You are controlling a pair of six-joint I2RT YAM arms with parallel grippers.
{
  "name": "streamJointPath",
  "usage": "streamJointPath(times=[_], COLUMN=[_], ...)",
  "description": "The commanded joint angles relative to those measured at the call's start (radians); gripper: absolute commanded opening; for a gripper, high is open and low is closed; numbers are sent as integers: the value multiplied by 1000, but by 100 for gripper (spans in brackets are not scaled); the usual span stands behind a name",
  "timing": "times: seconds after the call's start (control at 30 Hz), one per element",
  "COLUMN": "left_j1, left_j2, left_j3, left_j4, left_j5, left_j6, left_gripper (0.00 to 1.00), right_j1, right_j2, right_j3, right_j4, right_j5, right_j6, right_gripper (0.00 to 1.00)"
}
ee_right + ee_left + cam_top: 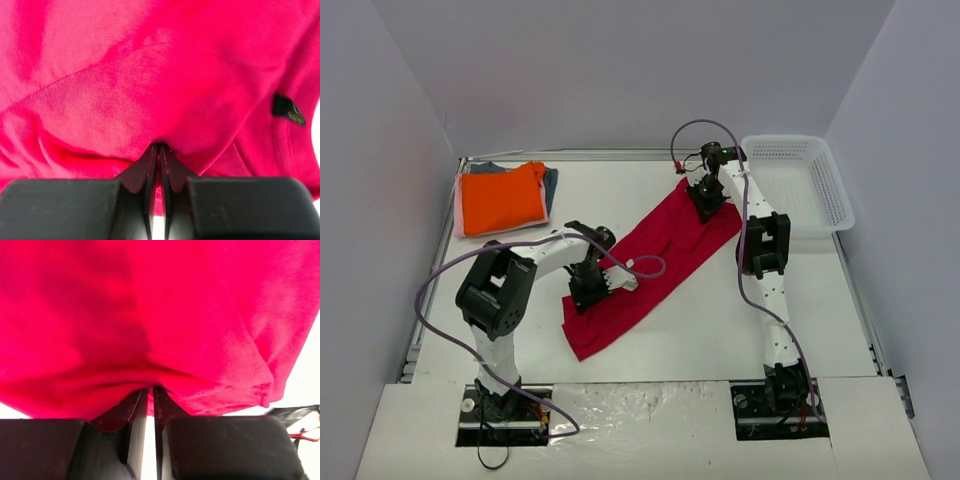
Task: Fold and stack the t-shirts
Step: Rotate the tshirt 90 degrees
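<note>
I saw left claw [590, 288] and right claw [706, 200] clenched on the crimson t-shirt [620, 310] over the white bench [700, 325], grey walls [620, 70] beyond them

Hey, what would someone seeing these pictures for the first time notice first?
The crimson t-shirt stands out, stretched diagonally across the middle of the table, with the left gripper pinching it toward its near end and the right gripper at its far end. Next come the folded orange t-shirt at far left and the white mesh basket at far right.
</note>
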Motion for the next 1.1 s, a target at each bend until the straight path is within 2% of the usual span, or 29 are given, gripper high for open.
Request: streamJointPath(times=[0.0,0.13,0.47,0.73,0.9,1.07], left_j1=[-64,-132,-256,-307,-342,-353], left_j2=[64,124,195,267,351,359], left_j3=[64,117,148,309,358,354], left_j4=[-15,-13,41,-13,11,2], left_j5=[122,173,412,578,633,655], left_j6=[-47,-84,-161,-215,-250,-235], left_gripper=[9,6,2,2,2,2], right_j1=[23,37,90,142,161,164], right_j2=[73,75,99,130,133,121], right_j3=[-3,5,33,37,45,40], right_j4=[175,254,344,362,377,382], right_j5=[43,40,28,39,54,88], right_j6=[41,73,102,93,90,76], right_gripper=[5,11,22,23,24,24])
